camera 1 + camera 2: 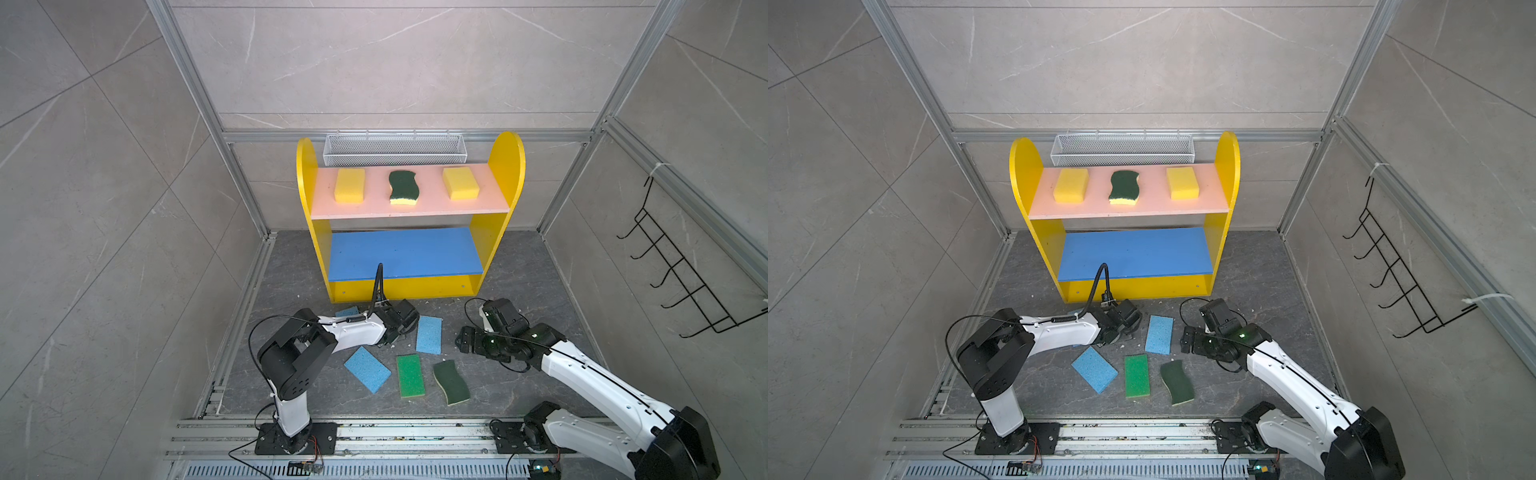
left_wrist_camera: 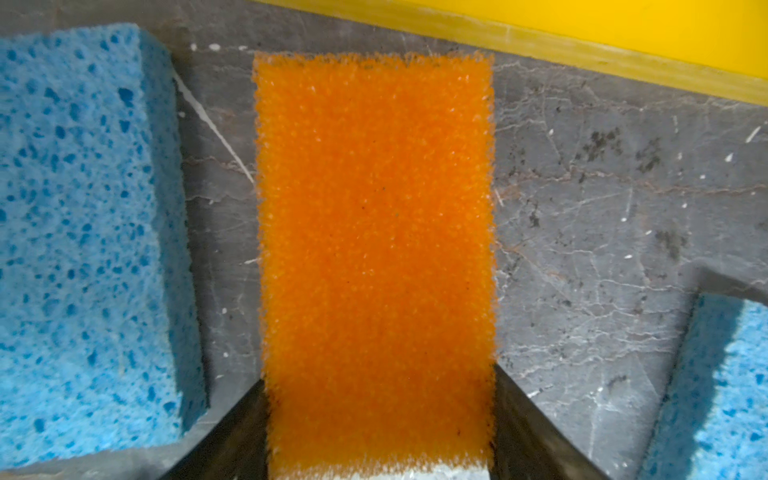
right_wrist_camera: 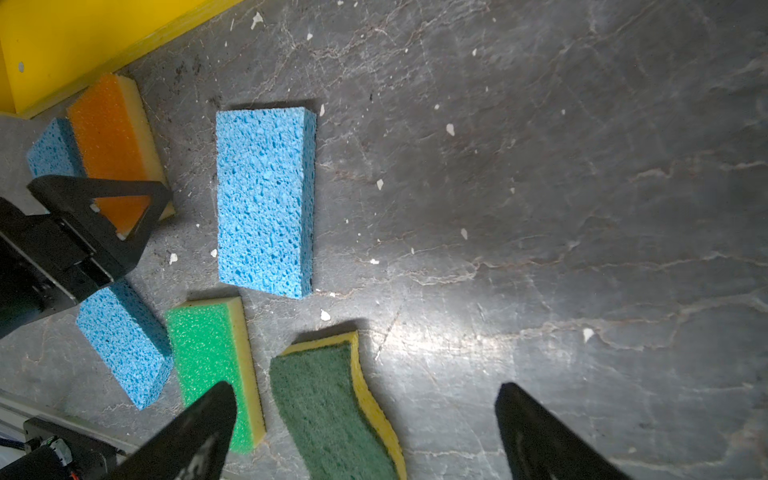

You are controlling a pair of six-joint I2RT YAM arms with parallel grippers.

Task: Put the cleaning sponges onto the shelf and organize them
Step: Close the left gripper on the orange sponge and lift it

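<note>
My left gripper point(image 2: 379, 376) is low on the floor in front of the shelf point(image 1: 505, 166), its fingers pressed against both long sides of the orange sponge point(image 2: 374, 228), which lies flat. The arm hides this sponge in both top views. Light blue sponges point(image 1: 429, 335) point(image 1: 367, 369) point(image 1: 347, 311), a bright green one point(image 1: 410, 376) and a wavy scourer point(image 1: 451, 382) lie on the floor. The pink board carries two yellow sponges point(image 1: 350, 185) point(image 1: 460, 183) with a scourer point(image 1: 402, 188) between them. My right gripper point(image 3: 365, 388) hovers open and holds nothing, right of the floor sponges.
A white mesh basket point(image 1: 394, 149) hangs on the wall behind the shelf. A black hook rack point(image 1: 681, 266) is fixed to the right wall. Aluminium rails point(image 1: 374, 436) run along the front edge, and tiled walls close in the dark floor point(image 1: 519, 282).
</note>
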